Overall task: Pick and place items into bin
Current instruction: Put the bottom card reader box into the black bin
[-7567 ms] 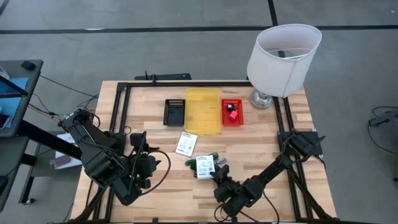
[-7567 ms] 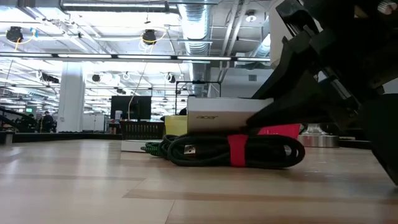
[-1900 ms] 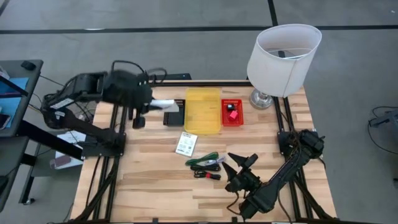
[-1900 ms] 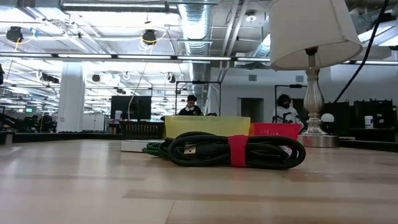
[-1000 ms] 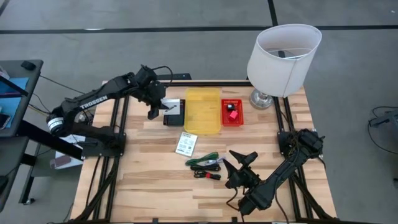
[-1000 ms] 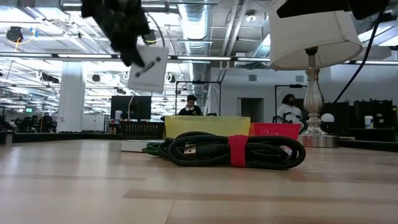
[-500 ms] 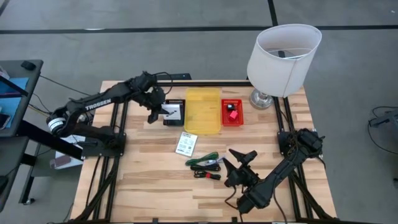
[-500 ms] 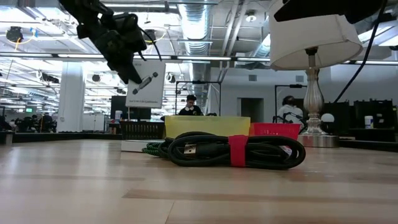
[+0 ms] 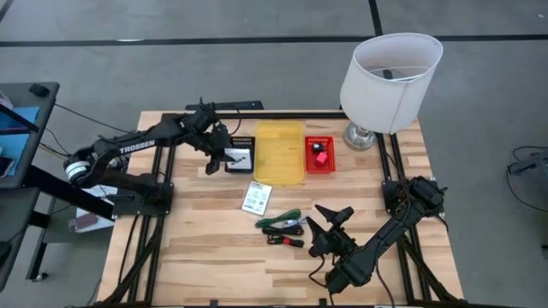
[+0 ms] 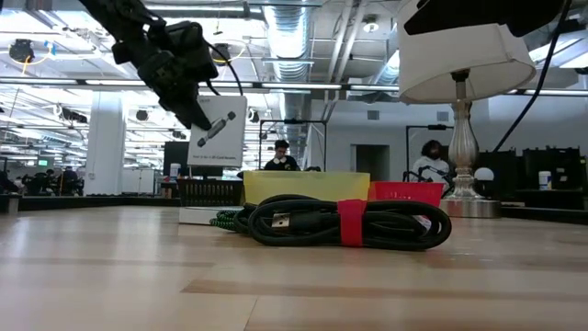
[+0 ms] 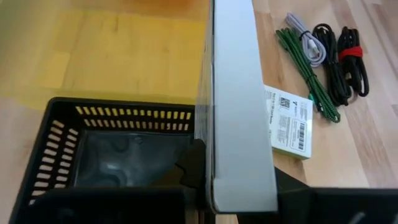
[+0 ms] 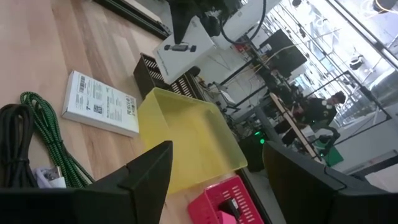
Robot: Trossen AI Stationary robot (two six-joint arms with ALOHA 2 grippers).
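My left gripper [image 9: 224, 157] is shut on a white flat pack [image 10: 219, 122] and holds it over the black bin [image 9: 241, 154] at the table's far left. In the left wrist view the pack [image 11: 236, 112] shows edge-on above the black bin [image 11: 106, 155]. A second white labelled pack [image 9: 256, 198] lies flat on the wood. Beside it lie a green cable and a black cable bundle with a red band [image 10: 349, 223]. My right gripper [image 9: 330, 224] hovers open near the cables at the near right, holding nothing. My left gripper pinches the white flat pack by one edge [image 11: 239, 190] between its two fingers, one on each flat face. The fingers [image 10: 188, 97] slant down from the table's left. The pack hangs below them nearly upright, lifted clear above the black bin.
A yellow bin [image 9: 280, 151] stands right of the black one, then a red bin [image 9: 319, 155] with a small red piece inside. A lamp with a white shade [image 9: 390, 73] stands at the far right corner. People sit in the room beyond the table.
My left gripper has come down toward the black bin, now shut on the white pack. The pack has risen and turned more upright. My right arm has risen and opened its gripper.
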